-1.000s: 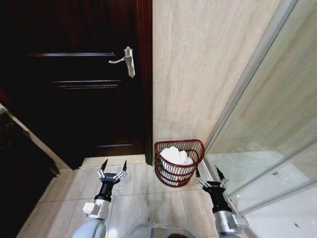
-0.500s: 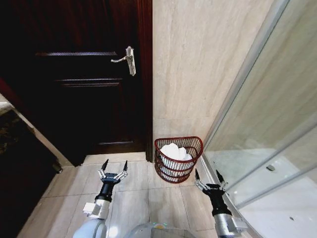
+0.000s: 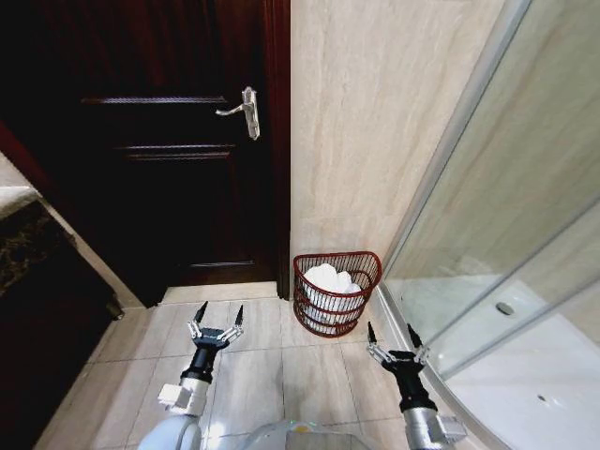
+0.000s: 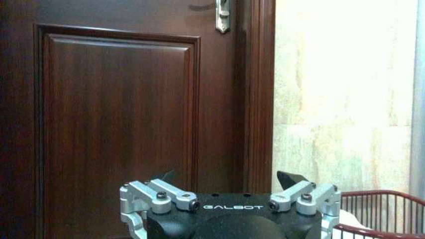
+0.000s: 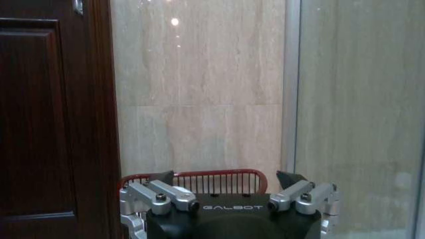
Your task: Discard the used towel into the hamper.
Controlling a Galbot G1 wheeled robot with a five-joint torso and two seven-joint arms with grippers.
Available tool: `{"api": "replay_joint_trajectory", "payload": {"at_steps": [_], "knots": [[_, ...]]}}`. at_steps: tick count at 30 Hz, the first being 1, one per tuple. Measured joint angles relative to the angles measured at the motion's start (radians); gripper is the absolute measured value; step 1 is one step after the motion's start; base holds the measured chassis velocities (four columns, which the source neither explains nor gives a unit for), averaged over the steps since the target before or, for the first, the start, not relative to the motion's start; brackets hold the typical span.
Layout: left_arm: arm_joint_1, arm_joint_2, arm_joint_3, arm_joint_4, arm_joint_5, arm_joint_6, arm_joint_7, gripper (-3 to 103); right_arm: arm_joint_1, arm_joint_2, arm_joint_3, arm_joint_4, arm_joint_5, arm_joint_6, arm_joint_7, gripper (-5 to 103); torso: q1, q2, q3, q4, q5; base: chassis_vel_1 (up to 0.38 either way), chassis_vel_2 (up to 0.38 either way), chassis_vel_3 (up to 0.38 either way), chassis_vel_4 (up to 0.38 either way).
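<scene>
The hamper [image 3: 336, 292] stood on the tiled floor [image 3: 253, 370] in the corner, its back close against the beige stone wall [image 3: 366, 131], between the dark wooden door [image 3: 159, 141] on the robot's left and the glass shower screen [image 3: 506, 197] on its right. A crumpled white towel [image 3: 330, 278] lay inside it, heaped up to about the level of the rim. The left gripper [image 3: 217, 319] hung low over the floor tiles in front of the door, well to the left of the hamper and apart from it, with its jaws spread wide and nothing between them. The right gripper [image 3: 389, 335] hovered over the floor just in front of the hamper's right side, near the foot of the shower screen, jaws likewise released and holding nothing. From the left wrist, the left gripper [image 4: 232, 175] faced the door panel, with the hamper [image 4: 381, 214] off to one side against the wall. From the right wrist, the right gripper [image 5: 226, 175] pointed straight at the hamper [image 5: 196, 180], whose red rim and thin vertical bars rose just beyond the black fingertips [image 5: 161, 176]. A silver lever handle [image 3: 242, 111] sat on the door, high above the basket.
</scene>
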Motion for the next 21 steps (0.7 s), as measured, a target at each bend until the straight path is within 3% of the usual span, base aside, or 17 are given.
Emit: {"api": "replay_joint_trajectory", "payload": {"at_steps": [21], "knots": [[0.029, 0.0, -0.004, -0.003, 0.001, -0.044, 0.002, 100, -0.037, 0.001, -0.016, 0.012, -0.008, 0.042, -0.003, 100, 0.0, 0.0, 0.0, -0.0001, -0.0001, -0.036, -0.106, -0.112, -0.036]]}}
